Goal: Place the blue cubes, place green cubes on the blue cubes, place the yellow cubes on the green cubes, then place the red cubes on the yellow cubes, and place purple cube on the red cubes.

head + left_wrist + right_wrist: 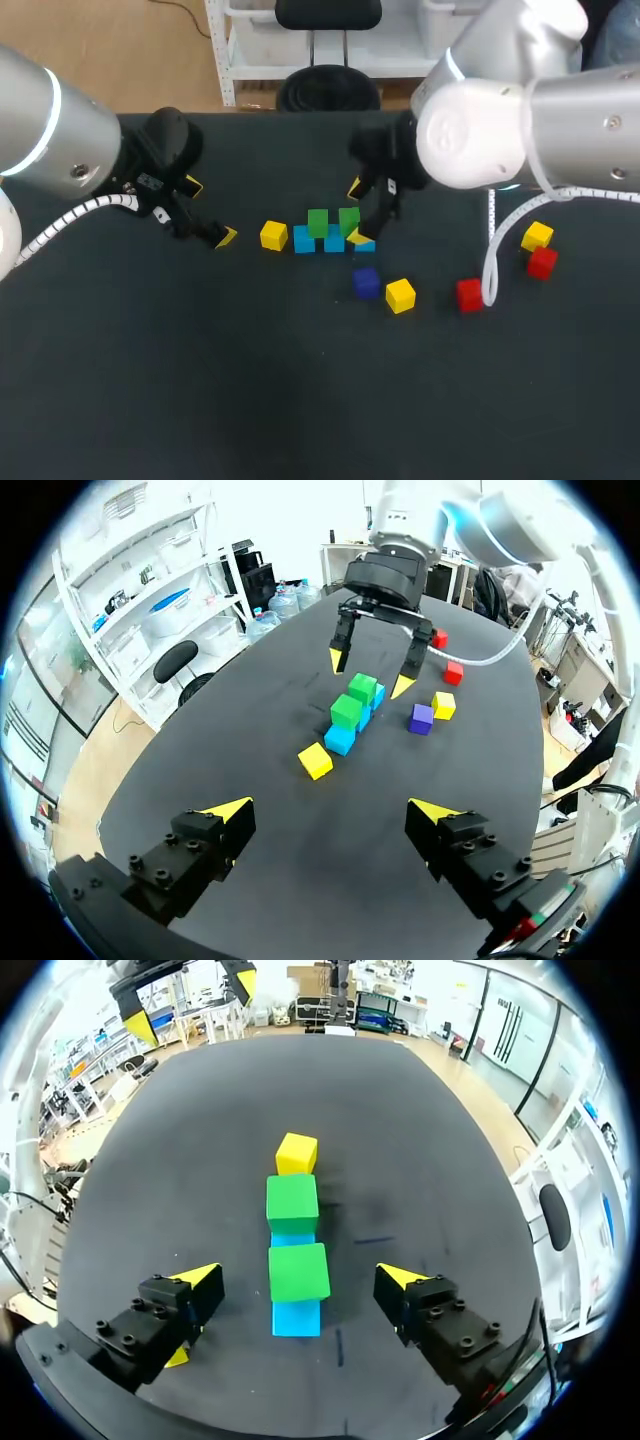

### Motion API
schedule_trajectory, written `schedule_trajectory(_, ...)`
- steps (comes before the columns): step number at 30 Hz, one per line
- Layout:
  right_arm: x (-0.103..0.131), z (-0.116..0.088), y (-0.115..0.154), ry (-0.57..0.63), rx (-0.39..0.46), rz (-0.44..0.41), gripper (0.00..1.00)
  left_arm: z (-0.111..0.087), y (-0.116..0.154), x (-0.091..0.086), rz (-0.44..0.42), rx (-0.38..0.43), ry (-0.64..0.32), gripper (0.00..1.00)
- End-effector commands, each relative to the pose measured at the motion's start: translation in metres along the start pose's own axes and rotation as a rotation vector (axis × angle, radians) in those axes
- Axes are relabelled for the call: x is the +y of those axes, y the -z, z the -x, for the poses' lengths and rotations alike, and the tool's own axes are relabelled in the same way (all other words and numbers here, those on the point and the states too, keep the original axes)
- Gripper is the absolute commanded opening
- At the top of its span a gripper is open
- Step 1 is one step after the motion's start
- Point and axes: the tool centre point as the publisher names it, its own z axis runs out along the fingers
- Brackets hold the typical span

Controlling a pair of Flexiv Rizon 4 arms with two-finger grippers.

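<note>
Right gripper (pixel 370 670), fingers spread, hangs over the row's right end at frame centre; left gripper (pixel 210 211) released, centre-left. Three blue cubes (pixel 304 241) run left-to-right, two green cubes (pixel 318 222) on top. Loose: three yellow cubes (pixel 273 235), two red cubes (pixel 469 295), one purple cube (pixel 366 282).

Blu (pixel 304 241), yel (pixel 273 235) cubes x3 ea; grn (pixel 318 222), red (pixel 469 295) x2; purp (pixel 366 282) x1.

Silver arms (pixel 560 120), black grippers (pixel 331 810) yellow-tipped (cables (pixel 70 215) seemingly white, ribbed).
</note>
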Motion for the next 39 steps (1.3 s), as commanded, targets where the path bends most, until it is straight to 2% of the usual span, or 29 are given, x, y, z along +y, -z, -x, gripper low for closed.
schedule_trajectory(1,0.004,0.002,0.014,-0.007,0.003,-0.003,1.0,-0.001,0.0,0.001,-0.003,-0.005,-0.002,1.0)
schedule_trajectory(13,0.002,0.002,0.054,-0.048,-0.017,-0.046,1.0,-0.001,0.0,0.001,-0.003,-0.005,-0.002,1.0)
schedule_trajectory(22,0.003,-0.01,0.087,-0.035,-0.038,-0.075,1.0,-0.001,0.0,0.001,-0.003,-0.005,-0.002,1.0)
schedule_trajectory(27,0.017,-0.019,0.098,0.036,-0.046,-0.054,1.0,-0.001,0.0,0.001,-0.003,-0.005,-0.002,1.0)
schedule_trajectory(39,0.068,-0.046,0.111,0.21,-0.055,0.021,1.0,-0.001,0.0,0.001,-0.003,-0.005,-0.002,1.0)
